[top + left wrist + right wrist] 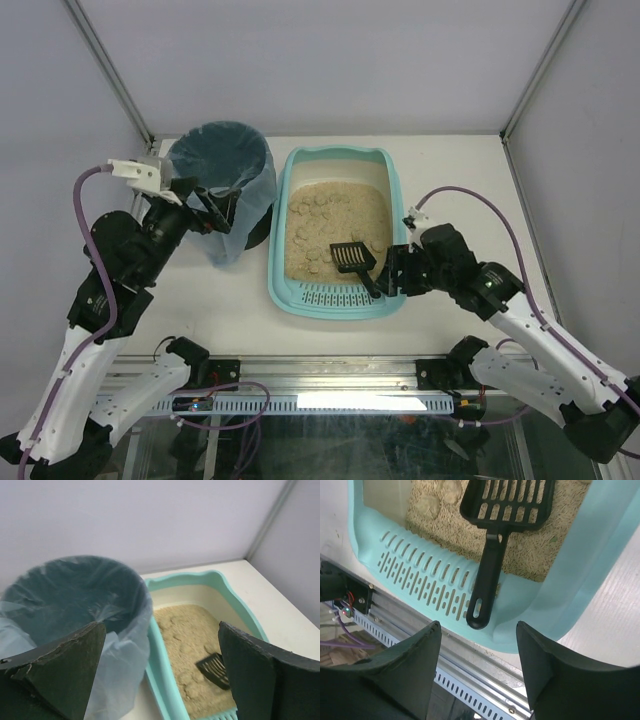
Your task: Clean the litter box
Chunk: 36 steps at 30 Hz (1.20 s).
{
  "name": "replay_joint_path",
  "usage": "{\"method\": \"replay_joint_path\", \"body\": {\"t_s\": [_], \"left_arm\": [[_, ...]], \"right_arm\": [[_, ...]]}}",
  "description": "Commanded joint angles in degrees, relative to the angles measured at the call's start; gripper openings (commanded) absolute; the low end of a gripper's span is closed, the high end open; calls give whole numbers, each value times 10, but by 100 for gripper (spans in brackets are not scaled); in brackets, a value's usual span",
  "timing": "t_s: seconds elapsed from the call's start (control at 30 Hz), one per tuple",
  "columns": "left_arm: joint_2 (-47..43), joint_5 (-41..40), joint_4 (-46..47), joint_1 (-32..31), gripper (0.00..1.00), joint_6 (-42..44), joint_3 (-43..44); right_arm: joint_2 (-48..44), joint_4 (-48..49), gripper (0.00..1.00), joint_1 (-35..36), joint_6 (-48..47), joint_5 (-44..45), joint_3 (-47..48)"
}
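The light teal litter box (279, 240) lies mid-table, beige litter with several clumps (312, 215) inside and a slotted grate (335, 295) at its near end. A black slotted scoop (352, 260) rests in it, head on the litter and handle (487, 580) lying over the grate (420, 575). My right gripper (388, 275) hovers open at the box's near right corner; in the right wrist view the handle's end sits just ahead of the gripper (479, 640), nothing between its fingers. My left gripper (215, 212) is wide open and empty beside the bin, facing the box rim (200, 577).
A round dark bin (222, 165) with a bluish bag liner (120, 670) stands directly left of the litter box, touching its side. A metal rail (470, 680) runs along the table's near edge below the box. Enclosure walls bound the back and sides.
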Motion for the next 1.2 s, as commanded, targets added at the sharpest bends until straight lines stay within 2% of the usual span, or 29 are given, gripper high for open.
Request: {"method": "replay_joint_path", "body": {"t_s": [0.0, 0.1, 0.2, 0.47, 0.73, 1.03, 1.17], "left_arm": [[-22, 113, 23, -5, 99, -31, -38], [-23, 149, 28, -5, 96, -36, -54], [-17, 172, 34, -5, 93, -43, -62], [-22, 179, 49, -5, 87, -56, -81], [-59, 163, 47, -5, 84, -60, -110], [-74, 163, 41, -5, 84, -71, -127], [-75, 165, 38, -5, 84, -79, -134]], "right_arm": [[21, 26, 63, 35, 11, 31, 16], [41, 58, 60, 50, 11, 28, 6], [54, 76, 60, 77, 4, 64, 12], [138, 111, 56, 81, -44, 125, 39], [230, 171, 48, 80, -63, 126, 37], [291, 205, 35, 81, -63, 99, 39], [279, 199, 21, 81, -63, 107, 36]]}}
